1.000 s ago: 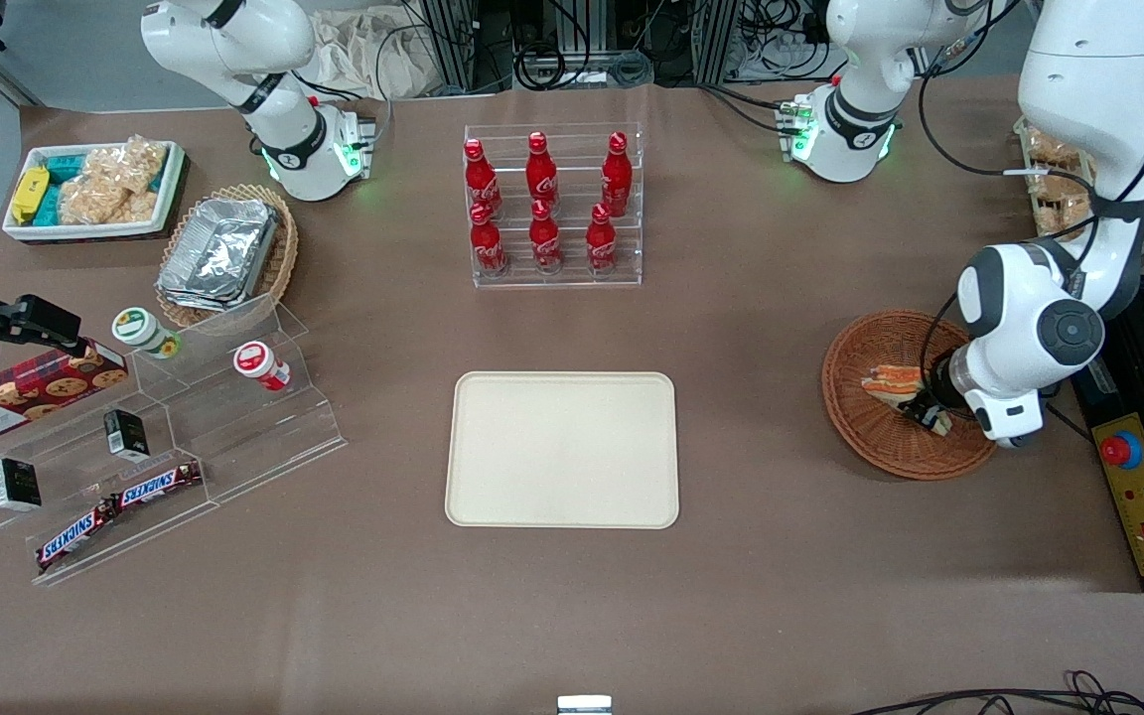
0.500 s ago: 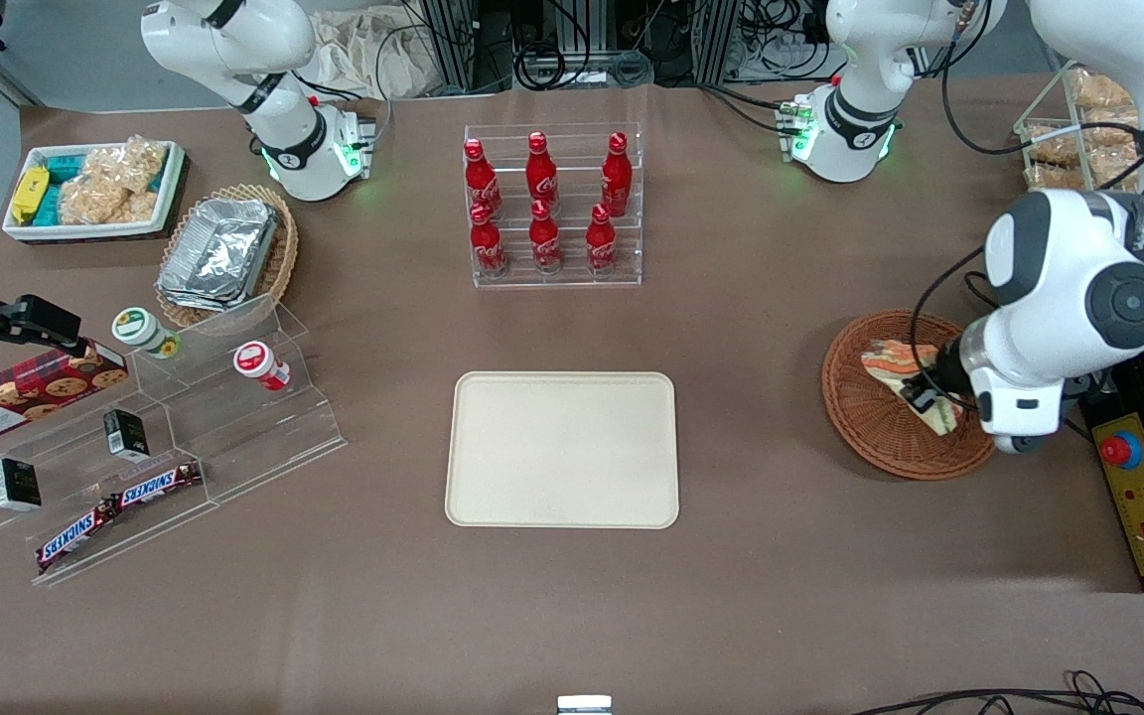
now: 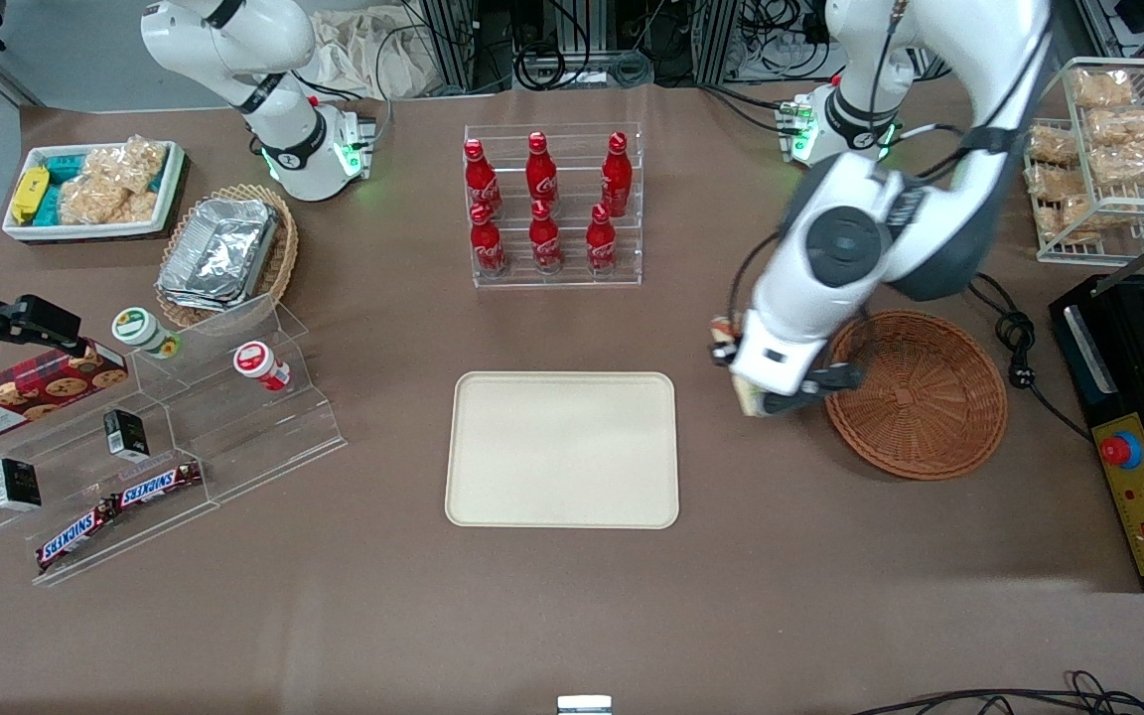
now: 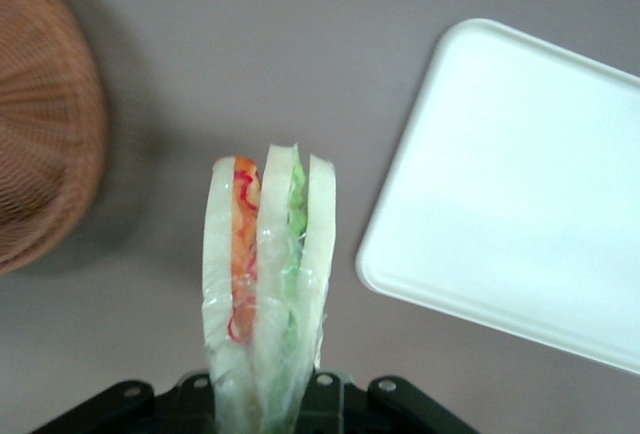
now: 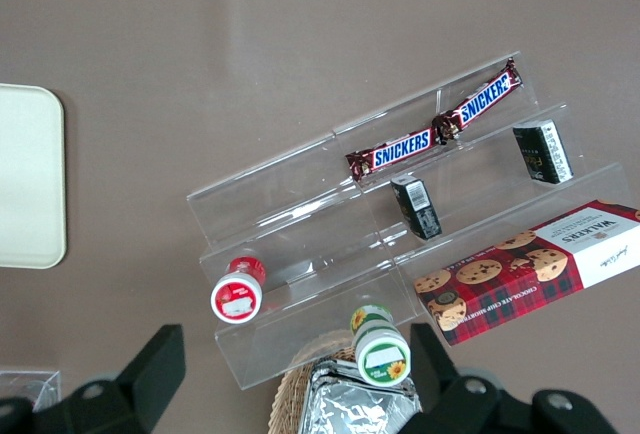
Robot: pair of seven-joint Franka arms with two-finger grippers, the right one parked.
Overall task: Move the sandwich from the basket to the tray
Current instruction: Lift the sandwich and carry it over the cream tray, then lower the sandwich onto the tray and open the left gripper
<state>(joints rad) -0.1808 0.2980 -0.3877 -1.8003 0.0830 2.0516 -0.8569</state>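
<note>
My left gripper [image 3: 761,385] hangs above the table between the basket and the tray, and is shut on the sandwich [image 4: 268,274]. The sandwich is a wedge of white bread with orange and green layers in clear wrap, standing out from between the jaws. In the front view only an edge of the sandwich [image 3: 751,403] shows under the wrist. The reddish-brown wicker basket [image 3: 915,392] has nothing in it; it also shows in the left wrist view [image 4: 40,124]. The cream tray [image 3: 562,449] lies bare toward the parked arm's end from the gripper, and shows in the left wrist view [image 4: 520,194].
A clear rack of red bottles [image 3: 552,204] stands farther from the front camera than the tray. An acrylic stepped shelf with snacks [image 3: 165,437], a tan basket of foil containers [image 3: 224,253] and a white bin [image 3: 95,189] lie toward the parked arm's end. A wire snack rack [image 3: 1108,149] and a control box [image 3: 1143,492] flank the basket.
The gripper lifted the sandwich out of the basket and carried it over the basket's rim toward the tray. The basket is now empty.
</note>
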